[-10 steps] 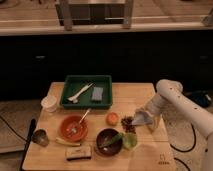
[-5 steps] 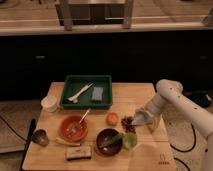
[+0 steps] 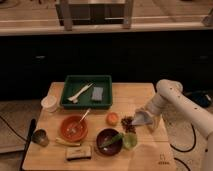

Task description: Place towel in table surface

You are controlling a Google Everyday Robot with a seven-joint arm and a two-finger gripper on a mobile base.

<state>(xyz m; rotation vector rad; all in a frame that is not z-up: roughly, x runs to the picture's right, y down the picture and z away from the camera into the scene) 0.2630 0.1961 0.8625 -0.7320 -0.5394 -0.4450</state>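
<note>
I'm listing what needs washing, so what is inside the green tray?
The green tray holds a white utensil and a grey-blue sponge. Whatever lies under them is covered. The pincer is off at the table's right side.

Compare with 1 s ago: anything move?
No visible change. The gripper hangs low over the right side of the table with the pale towel at its tip, same as before. Tray, orange bowl, dark bowl, cup and orange fruit all sit where they were.
</note>
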